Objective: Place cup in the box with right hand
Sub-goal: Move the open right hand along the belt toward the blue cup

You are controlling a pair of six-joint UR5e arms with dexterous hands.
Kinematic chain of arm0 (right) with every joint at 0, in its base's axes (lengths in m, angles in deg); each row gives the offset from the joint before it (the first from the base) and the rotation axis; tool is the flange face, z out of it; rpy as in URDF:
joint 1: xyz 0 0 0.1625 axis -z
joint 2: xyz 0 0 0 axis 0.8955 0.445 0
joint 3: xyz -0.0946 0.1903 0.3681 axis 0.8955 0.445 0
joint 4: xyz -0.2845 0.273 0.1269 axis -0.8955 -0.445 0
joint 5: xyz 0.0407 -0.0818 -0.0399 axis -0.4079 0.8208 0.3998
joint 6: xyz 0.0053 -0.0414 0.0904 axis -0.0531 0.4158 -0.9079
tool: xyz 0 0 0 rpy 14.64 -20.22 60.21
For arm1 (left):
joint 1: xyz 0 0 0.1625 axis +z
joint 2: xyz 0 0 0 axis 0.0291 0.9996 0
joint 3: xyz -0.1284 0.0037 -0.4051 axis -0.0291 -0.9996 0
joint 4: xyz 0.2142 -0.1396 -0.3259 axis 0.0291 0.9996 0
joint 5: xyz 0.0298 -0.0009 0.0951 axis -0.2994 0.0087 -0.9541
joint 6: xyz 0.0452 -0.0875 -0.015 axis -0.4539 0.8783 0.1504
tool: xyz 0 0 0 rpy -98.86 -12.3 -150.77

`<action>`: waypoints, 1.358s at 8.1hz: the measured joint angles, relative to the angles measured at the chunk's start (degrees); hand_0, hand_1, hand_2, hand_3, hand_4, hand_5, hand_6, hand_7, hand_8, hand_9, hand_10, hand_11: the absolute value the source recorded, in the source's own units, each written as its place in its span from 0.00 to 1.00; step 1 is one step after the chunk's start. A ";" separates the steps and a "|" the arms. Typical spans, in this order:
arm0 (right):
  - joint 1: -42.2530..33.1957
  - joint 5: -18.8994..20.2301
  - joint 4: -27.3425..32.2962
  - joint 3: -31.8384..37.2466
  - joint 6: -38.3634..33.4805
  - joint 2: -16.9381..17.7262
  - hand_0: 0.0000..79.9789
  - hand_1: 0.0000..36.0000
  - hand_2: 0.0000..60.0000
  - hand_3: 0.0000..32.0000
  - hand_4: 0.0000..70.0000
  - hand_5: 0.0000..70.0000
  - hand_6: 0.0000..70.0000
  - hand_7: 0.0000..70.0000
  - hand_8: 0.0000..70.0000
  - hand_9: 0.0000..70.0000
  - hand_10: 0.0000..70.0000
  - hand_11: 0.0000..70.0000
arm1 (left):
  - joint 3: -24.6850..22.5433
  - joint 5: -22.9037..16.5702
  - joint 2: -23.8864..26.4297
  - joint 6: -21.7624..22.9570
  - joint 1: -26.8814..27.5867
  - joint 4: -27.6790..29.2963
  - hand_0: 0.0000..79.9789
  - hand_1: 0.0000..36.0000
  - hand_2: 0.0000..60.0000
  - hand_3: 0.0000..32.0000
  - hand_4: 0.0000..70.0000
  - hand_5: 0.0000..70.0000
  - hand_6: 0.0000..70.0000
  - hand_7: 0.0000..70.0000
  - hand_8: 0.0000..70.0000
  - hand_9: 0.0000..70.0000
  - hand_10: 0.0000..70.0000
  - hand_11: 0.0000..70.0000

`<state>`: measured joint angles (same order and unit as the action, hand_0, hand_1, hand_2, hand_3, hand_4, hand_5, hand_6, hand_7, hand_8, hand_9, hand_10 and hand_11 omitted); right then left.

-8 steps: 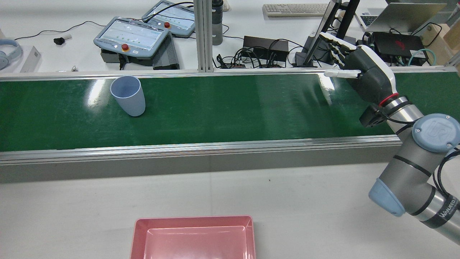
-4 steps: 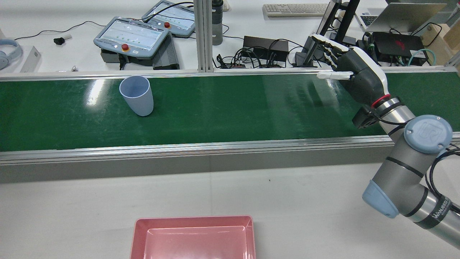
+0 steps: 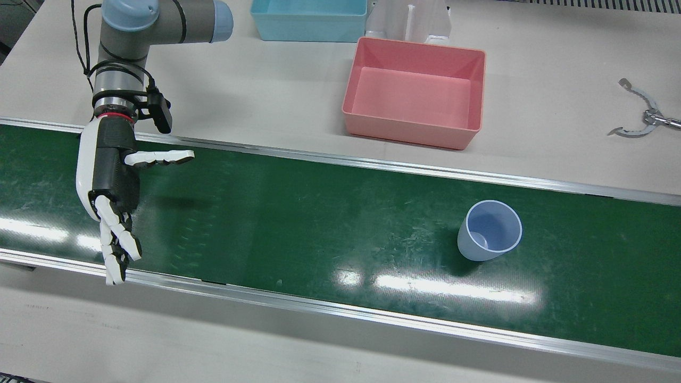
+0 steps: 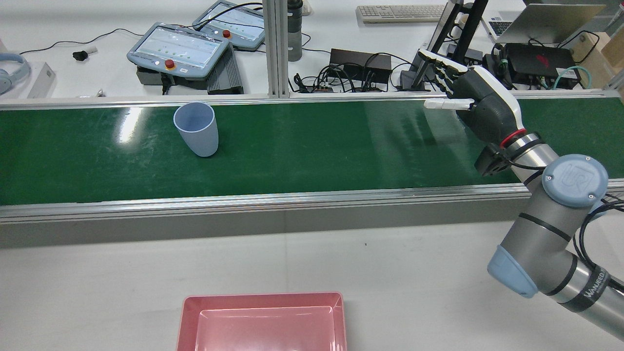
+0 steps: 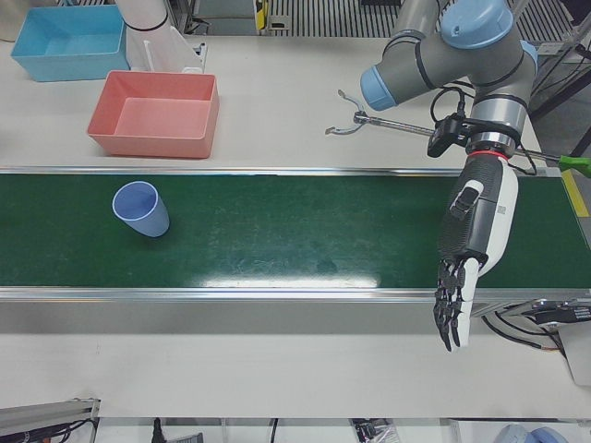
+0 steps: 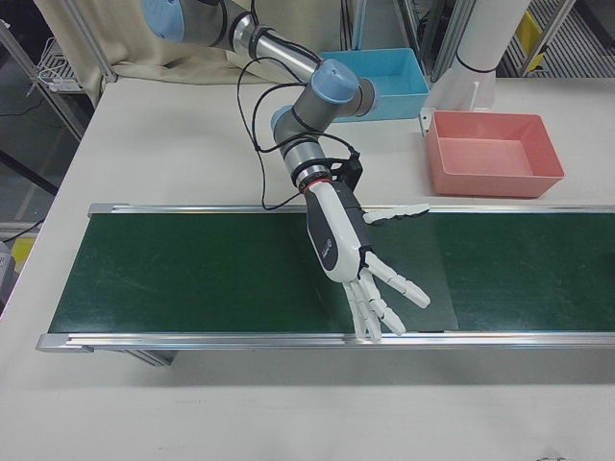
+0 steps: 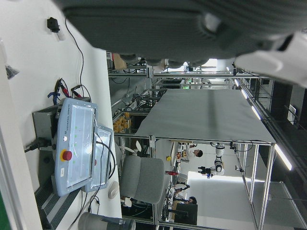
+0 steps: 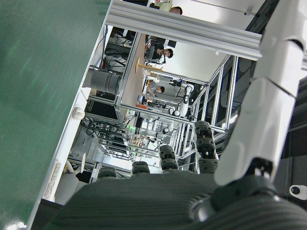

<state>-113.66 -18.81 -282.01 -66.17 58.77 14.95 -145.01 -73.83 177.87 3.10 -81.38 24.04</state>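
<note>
Right hand fingers (image 3: 118, 242): we find them straight and spread apart, with the thumb out to the side, and they clasp nothing.
Right hand (image 3: 109, 181): it hovers palm-open over one end of the belt, with the fingertips above the rim on the operators' side.
Left hand fingers (image 5: 452, 309): we see them extended and slightly parted, and they are empty.
Left hand (image 5: 469, 231): it hangs over the opposite end of the belt and points toward the operators' rim.
Cup (image 3: 489, 231): it stands upright on the belt between the two hands, well apart from both, and its mouth faces up.
Cup appearance: we note a plain pale blue-grey tumbler without a handle, wider at the rim than at the base, and empty.
Surface: we see a glossy green conveyor belt (image 3: 319, 223) in aluminium rails that crosses a light grey table (image 3: 558, 96), with lamp glare on the belt.
Box (image 3: 415, 130): it is pink, rectangular and empty, and sits on the table on the robot's side of the belt.
Room: behind the operators' rail we see a white bench with cables, a keyboard and laptops.
Count: we count two hands, one cup, one pink box, one blue bin (image 3: 308, 33), one metal grabber (image 3: 641, 114) and two teach pendants (image 4: 178, 51).
</note>
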 measured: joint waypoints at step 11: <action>2.88 -2.94 -6.83 -2.26 1.75 -1.91 0.62 0.54 0.05 0.00 0.00 0.07 0.06 0.20 0.00 0.04 0.00 0.00 | -0.06 -0.03 0.00 0.00 -0.01 -0.01 0.00 0.00 0.00 0.00 0.00 0.00 0.00 0.00 0.00 0.00 0.00 0.00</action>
<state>-110.79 -21.75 -288.84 -68.43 60.53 13.04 -145.07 -73.86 177.87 3.10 -81.39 24.03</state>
